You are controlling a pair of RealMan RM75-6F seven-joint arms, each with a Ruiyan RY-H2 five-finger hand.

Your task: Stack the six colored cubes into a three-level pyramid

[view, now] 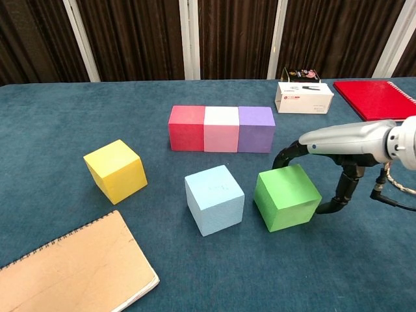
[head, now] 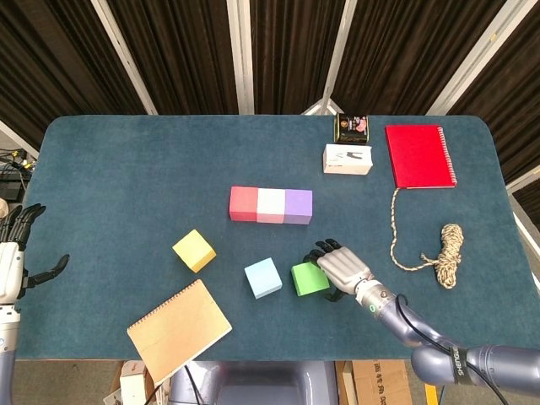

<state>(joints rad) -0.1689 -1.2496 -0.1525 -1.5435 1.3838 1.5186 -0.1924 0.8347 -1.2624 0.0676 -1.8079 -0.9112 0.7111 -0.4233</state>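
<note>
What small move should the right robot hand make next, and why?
Probably close the right robot hand onto the green cube so it can be lifted. Its fingers curve round the cube's far and right sides, but a firm grip isn't evident. The red, pink and purple row is already laid, so the second level likely starts with this cube.
</note>
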